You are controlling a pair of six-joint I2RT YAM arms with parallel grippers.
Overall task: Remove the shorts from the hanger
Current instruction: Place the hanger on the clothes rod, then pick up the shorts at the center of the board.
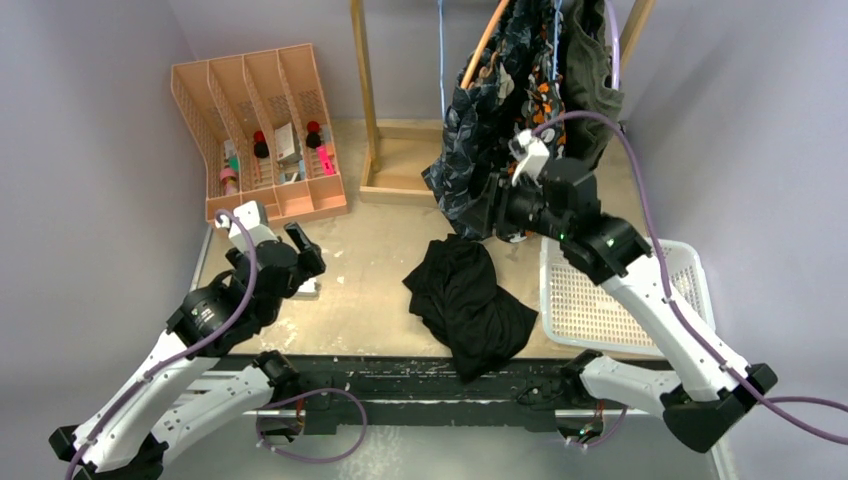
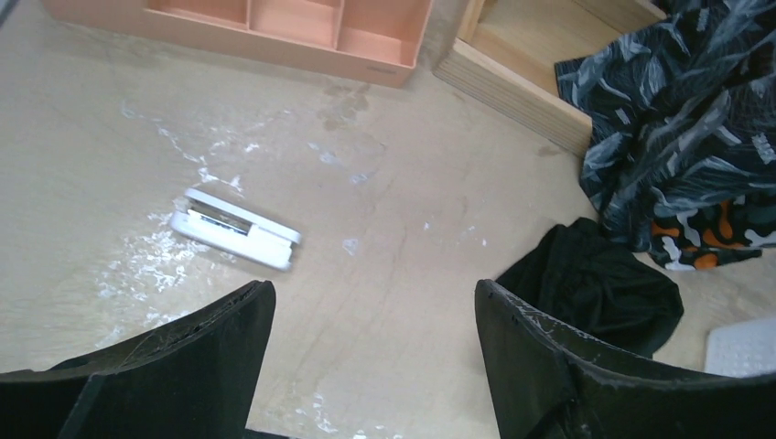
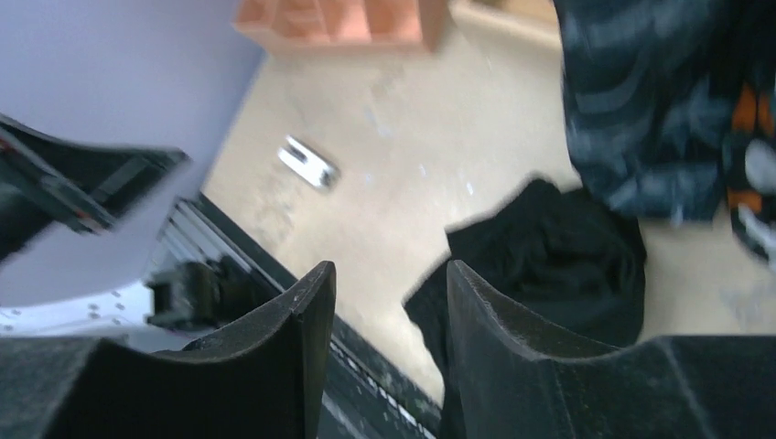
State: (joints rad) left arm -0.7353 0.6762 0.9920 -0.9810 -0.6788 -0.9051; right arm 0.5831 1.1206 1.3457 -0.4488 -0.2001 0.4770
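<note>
The black shorts (image 1: 468,300) lie in a heap on the table (image 1: 380,250), so that pair is off the hanger. Three more hang up high at the back: the dark patterned shorts (image 1: 478,140), the orange camouflage shorts (image 1: 543,100) and the olive green shorts (image 1: 592,75). The patterned pair hangs lowest, by an orange hanger (image 1: 483,48) on the wooden rack (image 1: 362,90). The right gripper (image 3: 389,274) is close to the bottom of the patterned pair. Its two fingers are a little way apart and nothing is between them. I cannot tell if it touches the cloth. The left gripper (image 2: 372,293) is well above the table, far from the rack. Its fingers are spread wide and it holds nothing. I think the next job is for the right gripper to go down to the black shorts on the table. To get the patterned pair off after that, the right gripper should turn to the cloth and take a good thick bunch near the bottom edge, not just a thin bit that can slip out. It should grab only this pair, because the camouflage pair hangs right beside it. Then it should pull down and toward the table, slow and steady, so the rack does not tip. It can let go next to the black pair.
</note>
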